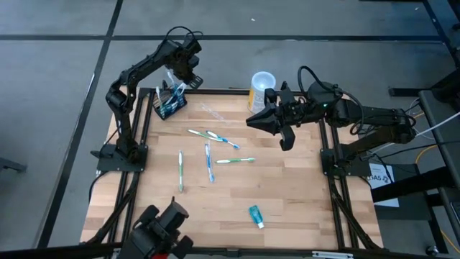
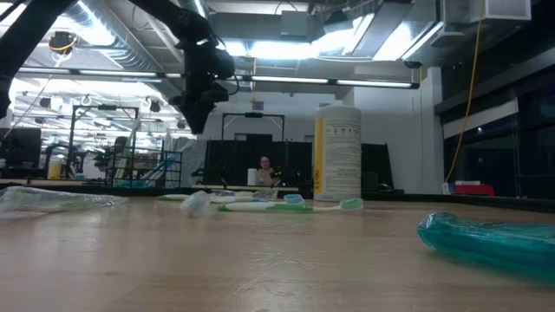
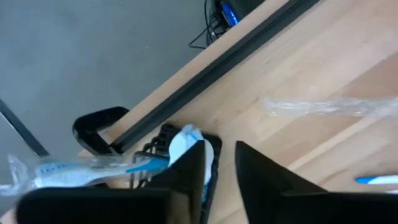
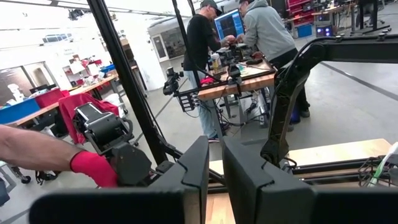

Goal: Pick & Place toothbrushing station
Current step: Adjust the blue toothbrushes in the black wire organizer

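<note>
I saw the station [image 1: 171,101] sitting at the table's [image 1: 287,194] far left corner, brushes standing in it. The left claw [image 1: 181,85] hung just above it, its fingers [image 3: 264,177] a narrow gap apart, and I couldn't tell whether they touched the wrapped brush [image 3: 87,169] lying across the station. The right claw [image 1: 282,132] hovered over the table near the wipes canister, fingers slightly apart, empty. Loose brushes [image 1: 210,162] lay mid-table, and a teal tube [image 1: 256,215] sat nearer the front edge.
</note>
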Controlling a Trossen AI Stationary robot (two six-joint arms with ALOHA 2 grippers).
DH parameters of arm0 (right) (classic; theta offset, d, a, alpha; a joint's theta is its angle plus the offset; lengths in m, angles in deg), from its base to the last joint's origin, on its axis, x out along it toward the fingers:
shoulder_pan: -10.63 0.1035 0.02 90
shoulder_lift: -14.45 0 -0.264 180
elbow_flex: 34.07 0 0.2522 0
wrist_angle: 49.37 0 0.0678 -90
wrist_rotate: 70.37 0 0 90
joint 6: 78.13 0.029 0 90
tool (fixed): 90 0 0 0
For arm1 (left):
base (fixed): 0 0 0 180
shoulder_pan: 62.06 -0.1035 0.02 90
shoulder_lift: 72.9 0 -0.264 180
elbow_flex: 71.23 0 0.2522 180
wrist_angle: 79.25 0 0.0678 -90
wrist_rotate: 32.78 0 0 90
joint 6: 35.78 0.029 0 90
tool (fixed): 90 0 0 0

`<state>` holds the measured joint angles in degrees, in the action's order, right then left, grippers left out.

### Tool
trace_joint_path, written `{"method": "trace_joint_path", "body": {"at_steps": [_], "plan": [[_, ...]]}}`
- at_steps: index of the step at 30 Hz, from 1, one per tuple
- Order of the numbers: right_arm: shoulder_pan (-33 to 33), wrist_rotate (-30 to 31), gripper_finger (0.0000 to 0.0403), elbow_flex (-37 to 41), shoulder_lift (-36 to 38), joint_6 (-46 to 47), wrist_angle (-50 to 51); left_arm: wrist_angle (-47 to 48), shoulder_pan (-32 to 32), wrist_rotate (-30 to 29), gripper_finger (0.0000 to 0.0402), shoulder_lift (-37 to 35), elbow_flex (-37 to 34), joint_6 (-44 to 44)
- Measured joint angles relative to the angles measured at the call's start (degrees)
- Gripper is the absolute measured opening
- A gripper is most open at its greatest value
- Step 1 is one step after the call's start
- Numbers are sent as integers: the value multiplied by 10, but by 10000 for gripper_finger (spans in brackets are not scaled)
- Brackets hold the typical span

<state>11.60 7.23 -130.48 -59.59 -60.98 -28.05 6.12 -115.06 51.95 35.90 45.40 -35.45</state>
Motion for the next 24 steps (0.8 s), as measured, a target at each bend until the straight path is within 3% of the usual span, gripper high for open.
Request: {"method": "trace_joint_path", "body": {"at_steps": [4, 8, 24], "plan": [[0, 0, 49, 0, 0, 0, 0, 0, -1, -15, 132, 1, 0, -5], [0, 0, 49, 0, 0, 2, 0, 1, -4, -21, 160, 1, 0, -5], [11, 9, 49, 0, 0, 2, 0, 27, -8, 3, 149, 13, -4, -11]]}}
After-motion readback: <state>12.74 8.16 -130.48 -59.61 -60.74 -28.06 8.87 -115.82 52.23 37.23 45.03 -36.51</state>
